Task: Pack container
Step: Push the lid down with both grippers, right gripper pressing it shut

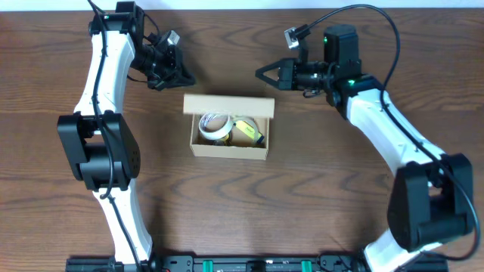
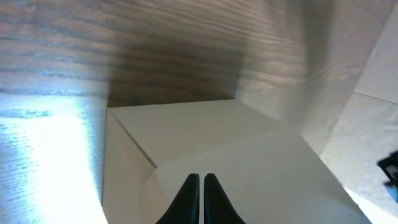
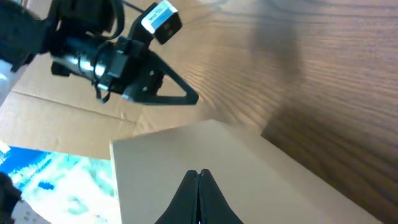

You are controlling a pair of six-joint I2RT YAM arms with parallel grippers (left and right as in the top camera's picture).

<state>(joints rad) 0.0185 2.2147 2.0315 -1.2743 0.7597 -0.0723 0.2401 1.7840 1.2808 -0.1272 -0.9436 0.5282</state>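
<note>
The container [image 1: 227,150], a small tan cardboard box, sits open at the table's middle with its flap lid [image 1: 228,106] standing up along the far side. Inside lie a white tape roll [image 1: 214,125] and a yellow highlighter. My left gripper [image 1: 187,79] is shut and empty, just beyond the lid's left corner. My right gripper [image 1: 261,72] is shut and empty, just beyond the lid's right corner. The left wrist view shows the shut fingers [image 2: 201,180] over the lid's tan back [image 2: 217,143]. The right wrist view shows its shut fingers [image 3: 198,175] over the lid [image 3: 205,155], with the left gripper [image 3: 186,98] opposite.
The dark wooden table [image 1: 340,196] runs all round the box. Both arms reach in from the near edge, the left arm [image 1: 102,113] along the left side and the right arm [image 1: 393,143] along the right. A black rail [image 1: 242,264] lines the front edge.
</note>
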